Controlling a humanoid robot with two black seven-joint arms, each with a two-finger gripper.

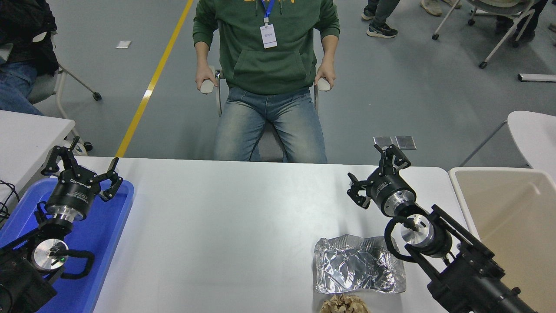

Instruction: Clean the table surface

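The table surface (226,226) is a wide white top filling the lower picture. On it at the front right lies a crumpled sheet of silver foil (354,269), and a brown crumpled paper ball (343,304) sits just below it at the picture's bottom edge. My right gripper (377,171) hangs open over the table behind the foil, holding nothing, its arm partly covering the foil's right edge. My left gripper (82,163) stays parked, open, over the blue tray (108,243) at the left.
A beige bin (508,226) stands right of the table. A person in a green hoodie (269,52) sits on a chair at the far side. A smaller white table (26,134) is at the left and another white tabletop (534,134) at the right.
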